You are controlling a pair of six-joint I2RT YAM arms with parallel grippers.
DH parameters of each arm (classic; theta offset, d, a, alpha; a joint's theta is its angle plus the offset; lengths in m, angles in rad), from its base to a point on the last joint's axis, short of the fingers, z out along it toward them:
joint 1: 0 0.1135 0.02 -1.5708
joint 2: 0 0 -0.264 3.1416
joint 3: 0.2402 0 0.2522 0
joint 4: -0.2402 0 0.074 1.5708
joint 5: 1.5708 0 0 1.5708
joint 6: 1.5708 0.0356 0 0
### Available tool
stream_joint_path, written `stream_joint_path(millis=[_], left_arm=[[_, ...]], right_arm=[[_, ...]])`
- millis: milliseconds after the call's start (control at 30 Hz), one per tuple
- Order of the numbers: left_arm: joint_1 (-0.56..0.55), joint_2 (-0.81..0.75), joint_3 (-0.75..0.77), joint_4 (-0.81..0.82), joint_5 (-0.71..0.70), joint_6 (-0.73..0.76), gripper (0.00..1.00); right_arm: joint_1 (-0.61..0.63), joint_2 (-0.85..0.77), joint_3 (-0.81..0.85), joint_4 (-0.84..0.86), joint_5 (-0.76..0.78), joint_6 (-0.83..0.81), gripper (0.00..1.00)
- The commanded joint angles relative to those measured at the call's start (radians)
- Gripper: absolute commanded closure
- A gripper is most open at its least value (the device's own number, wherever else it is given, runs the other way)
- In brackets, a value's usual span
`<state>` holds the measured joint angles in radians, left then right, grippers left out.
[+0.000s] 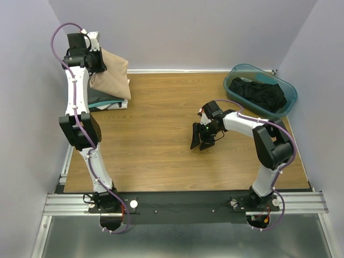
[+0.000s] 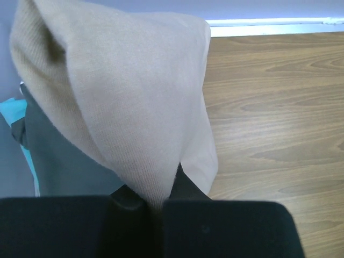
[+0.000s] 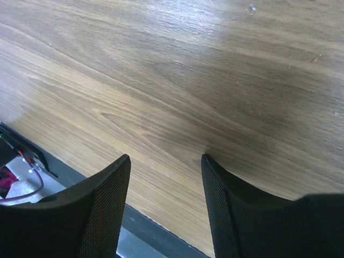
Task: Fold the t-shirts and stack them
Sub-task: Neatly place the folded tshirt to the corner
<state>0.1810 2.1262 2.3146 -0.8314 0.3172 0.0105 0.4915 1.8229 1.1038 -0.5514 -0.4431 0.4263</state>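
My left gripper [image 1: 95,60] is raised at the far left corner, shut on a fold of the tan t-shirt [image 1: 114,72], which hangs from it over a pile of folded t-shirts [image 1: 105,101]. In the left wrist view the tan t-shirt [image 2: 134,97] is pinched in the left gripper [image 2: 156,198] and drapes above a dark grey t-shirt [image 2: 59,156] with a teal edge [image 2: 11,114] beside it. Black t-shirts [image 1: 258,92] lie bunched in the teal tub. My right gripper [image 1: 200,141] hovers open just above the bare wood, nothing between its fingers [image 3: 110,199].
The teal plastic tub [image 1: 290,92] stands at the far right corner by the side wall. The wooden table [image 1: 161,140] ends in a metal rail [image 1: 183,201] at the near edge. Walls close in the back and both sides.
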Motion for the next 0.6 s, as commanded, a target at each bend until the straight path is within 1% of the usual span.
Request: stream_joint_path(millis=[0, 233, 567], left_arm=[[0.029, 0.004, 0.009, 0.055, 0.065, -0.006, 1.0], [0.054, 0.063, 0.008, 0.06, 0.069, -0.003, 1.0], [0.124, 0.115, -0.021, 0.071, 0.069, 0.02, 1.0]], right_arm=[[0.005, -0.01, -0.028, -0.016, 0.014, -0.001, 0.37], [0.005, -0.016, -0.038, -0.016, 0.015, 0.003, 0.37], [0.005, -0.03, -0.056, -0.016, 0.017, 0.008, 0.37]])
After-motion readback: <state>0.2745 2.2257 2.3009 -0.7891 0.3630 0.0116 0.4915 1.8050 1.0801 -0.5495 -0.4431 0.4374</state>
